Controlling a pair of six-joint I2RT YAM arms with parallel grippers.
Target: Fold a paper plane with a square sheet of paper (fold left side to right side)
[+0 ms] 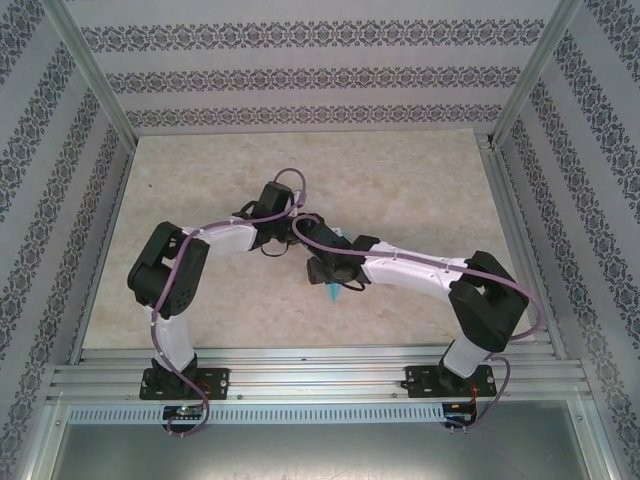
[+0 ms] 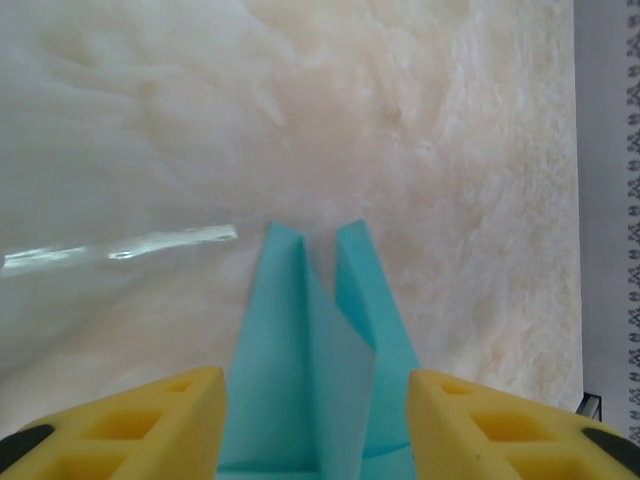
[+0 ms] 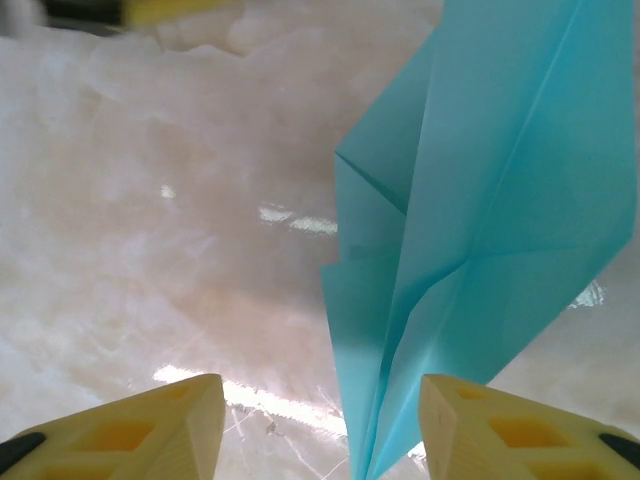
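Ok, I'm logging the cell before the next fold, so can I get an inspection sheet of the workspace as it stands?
Surface: pale marble-look table, glossy, no damage seen.
Job's things: turquoise paper plane, creased and layered, mid-table between both pincers.
Clutter: nothing seen.
Pincers: left pincer open over the plane; right pincer open, the plane's narrow end between its fingers with gaps either side.
Cables: purple cables run along both arms, looping at the wrists.
Surroundings: patterned walls, aluminium frame.
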